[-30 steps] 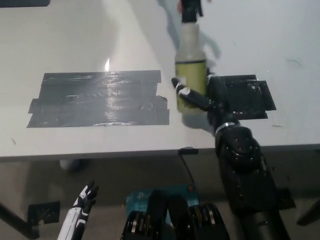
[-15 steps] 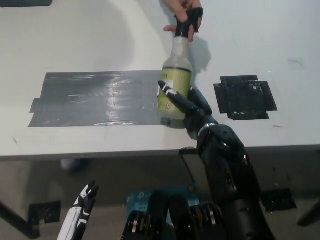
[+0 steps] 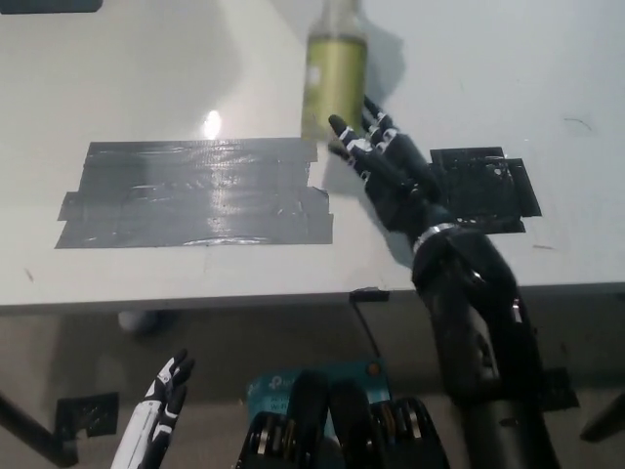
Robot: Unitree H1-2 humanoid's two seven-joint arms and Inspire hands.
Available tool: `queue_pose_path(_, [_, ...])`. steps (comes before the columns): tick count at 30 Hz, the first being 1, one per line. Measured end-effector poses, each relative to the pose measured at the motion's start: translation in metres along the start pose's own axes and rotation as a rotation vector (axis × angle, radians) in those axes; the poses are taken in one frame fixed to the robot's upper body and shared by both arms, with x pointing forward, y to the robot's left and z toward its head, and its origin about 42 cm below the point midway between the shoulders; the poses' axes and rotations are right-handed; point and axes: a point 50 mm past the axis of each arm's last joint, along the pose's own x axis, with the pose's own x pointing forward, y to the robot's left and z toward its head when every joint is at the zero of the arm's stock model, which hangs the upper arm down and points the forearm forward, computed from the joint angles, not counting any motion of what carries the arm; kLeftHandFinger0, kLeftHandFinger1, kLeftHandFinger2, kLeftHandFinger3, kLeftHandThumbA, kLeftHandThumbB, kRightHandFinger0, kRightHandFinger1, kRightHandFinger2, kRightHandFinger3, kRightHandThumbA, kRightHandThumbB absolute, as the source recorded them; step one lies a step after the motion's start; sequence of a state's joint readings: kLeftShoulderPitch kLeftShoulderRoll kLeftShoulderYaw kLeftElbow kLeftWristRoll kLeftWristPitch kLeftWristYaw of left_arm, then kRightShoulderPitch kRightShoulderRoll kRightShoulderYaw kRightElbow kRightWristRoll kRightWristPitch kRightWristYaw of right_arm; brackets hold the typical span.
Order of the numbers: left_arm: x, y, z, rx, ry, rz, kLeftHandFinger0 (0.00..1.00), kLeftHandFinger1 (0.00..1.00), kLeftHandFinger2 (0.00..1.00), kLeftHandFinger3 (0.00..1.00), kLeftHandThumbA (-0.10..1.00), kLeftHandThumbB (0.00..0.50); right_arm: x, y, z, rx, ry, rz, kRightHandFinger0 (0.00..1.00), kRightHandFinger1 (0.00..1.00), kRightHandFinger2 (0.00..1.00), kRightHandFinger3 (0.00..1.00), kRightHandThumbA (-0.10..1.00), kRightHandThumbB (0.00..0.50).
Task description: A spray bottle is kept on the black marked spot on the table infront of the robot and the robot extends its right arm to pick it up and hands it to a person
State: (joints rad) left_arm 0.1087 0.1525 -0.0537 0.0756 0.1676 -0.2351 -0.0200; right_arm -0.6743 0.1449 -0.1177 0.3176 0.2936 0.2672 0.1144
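While fingers splay free just below the spray bottle [image 3: 335, 73], black right hand [image 3: 386, 171] beside black marked spot [image 3: 483, 188]; white left hand [image 3: 156, 415] low, grip unclear.

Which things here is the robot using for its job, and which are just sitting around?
For the job:
- spray bottle
- right hand, open beside the bottle
- black marked spot

Just there:
- grey tape patch
- left hand, resting low
- table
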Motion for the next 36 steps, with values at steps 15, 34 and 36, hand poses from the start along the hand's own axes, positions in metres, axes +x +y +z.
queue_pose_path(15, [0.003, 0.0, 0.0, 0.001, 0.008, -0.001, 1.0, 1.0, 1.0, 1.0, 1.0, 0.376, -0.133, -0.054, 0.048, -0.439, -0.186, -0.024, 1.0, 1.0, 1.0, 1.0, 0.86, 0.491])
queue_pose_path(34, [0.008, -0.004, 0.002, -0.003, 0.001, -0.008, 1.0, 1.0, 1.0, 1.0, 1.0, 0.371, -0.255, -0.084, -0.075, -0.519, 0.072, -0.166, 1.0, 1.0, 1.0, 1.0, 0.92, 0.4])
queue_pose_path(36, [0.008, -0.004, 0.002, -0.003, 0.002, -0.009, 1.0, 1.0, 1.0, 1.0, 1.0, 0.374, -0.254, -0.086, -0.088, -0.527, 0.097, -0.172, 1.0, 1.0, 1.0, 1.0, 0.93, 0.398])
